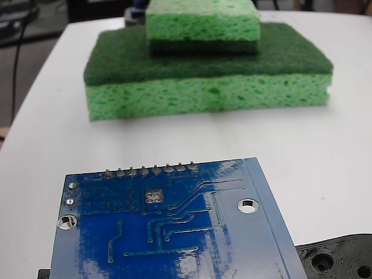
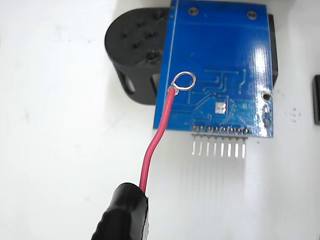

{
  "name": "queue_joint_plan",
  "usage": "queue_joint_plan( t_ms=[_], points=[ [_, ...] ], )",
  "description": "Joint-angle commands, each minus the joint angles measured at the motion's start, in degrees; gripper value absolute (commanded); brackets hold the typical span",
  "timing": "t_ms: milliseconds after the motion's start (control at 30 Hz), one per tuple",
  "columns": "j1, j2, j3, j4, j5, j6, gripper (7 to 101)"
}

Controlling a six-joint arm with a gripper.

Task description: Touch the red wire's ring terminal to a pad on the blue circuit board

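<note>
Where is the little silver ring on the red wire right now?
In the wrist view, the ring terminal sits over the left part of the blue circuit board, up and left of the pad.

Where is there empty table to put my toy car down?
Bare table lies between the green sponges and the blue circuit board. In the wrist view, the white area left of the board is bare too. It is crowded by the black plastic piece.

Wrist view: ring (image 2: 183, 81) sits over the board's (image 2: 235, 50) left edge, left of the pad (image 2: 220, 107); sponges (image 1: 209, 64) lie behind the board in fixed view.
</note>
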State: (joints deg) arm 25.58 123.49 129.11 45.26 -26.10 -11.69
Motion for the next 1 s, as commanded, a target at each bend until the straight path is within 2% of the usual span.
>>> queue_joint_plan(
  t_ms=[33, 433, 567, 1000],
  points=[
    [0.00, -7.29, -5.45, 0.97, -1.58, -1.14, 100.3],
    [4.13, -17.40, -10.72, 1.05, -7.38, -6.42, 100.3],
    [4.22, -18.90, -11.60, 1.41, -7.56, -6.94, 100.3],
    [4.22, -21.62, -10.02, -2.46, -7.12, -6.50, 100.3]
  ],
)
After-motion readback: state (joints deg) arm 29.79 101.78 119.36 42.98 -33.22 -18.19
